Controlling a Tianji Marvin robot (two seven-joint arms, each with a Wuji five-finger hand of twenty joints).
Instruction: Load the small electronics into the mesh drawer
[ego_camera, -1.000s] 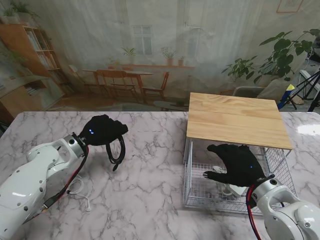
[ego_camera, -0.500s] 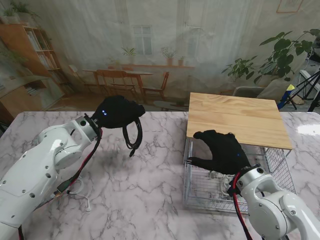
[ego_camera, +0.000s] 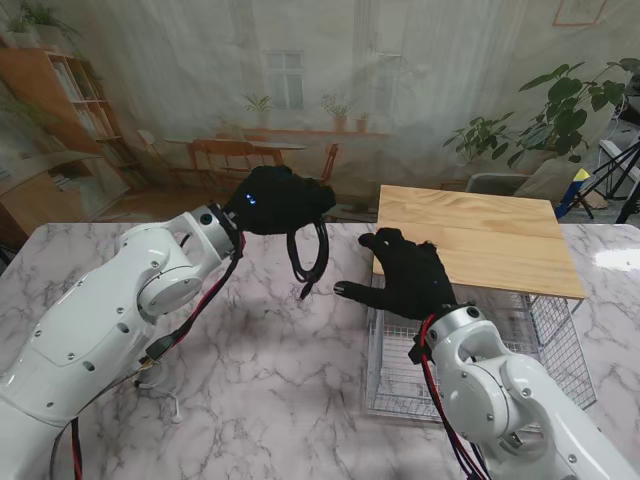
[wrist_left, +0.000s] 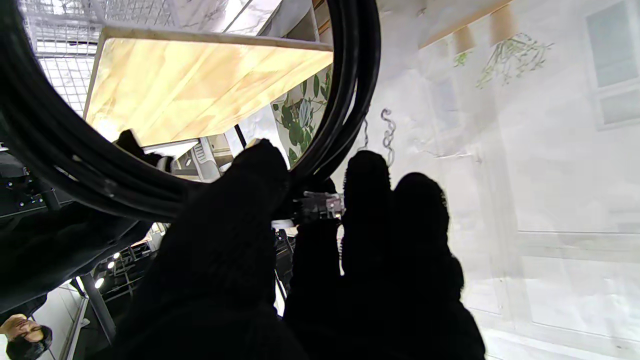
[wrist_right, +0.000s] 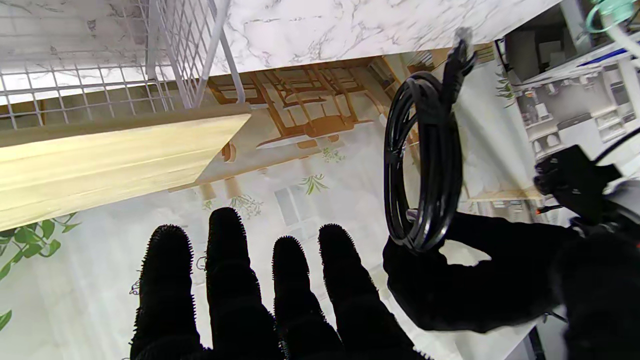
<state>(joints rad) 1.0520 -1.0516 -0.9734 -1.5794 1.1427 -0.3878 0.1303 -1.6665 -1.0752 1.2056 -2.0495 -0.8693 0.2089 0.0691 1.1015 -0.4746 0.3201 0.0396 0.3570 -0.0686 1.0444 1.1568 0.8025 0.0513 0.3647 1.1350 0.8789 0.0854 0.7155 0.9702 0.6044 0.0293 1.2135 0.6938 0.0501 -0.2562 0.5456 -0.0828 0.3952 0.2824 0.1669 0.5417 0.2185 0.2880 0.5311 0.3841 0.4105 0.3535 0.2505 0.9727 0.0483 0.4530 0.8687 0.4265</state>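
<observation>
Currently, left hand grasping coiled black cable aloft at ten o'clock of the mesh drawer, right hand released, fingers spread; risk: dangling plug could snag the drawer's rim during handover.

A white marble table with grey veins carries the lot — a wire mesh drawer under a pale wooden top on the right, and a thin white cable lying near the left edge.
</observation>
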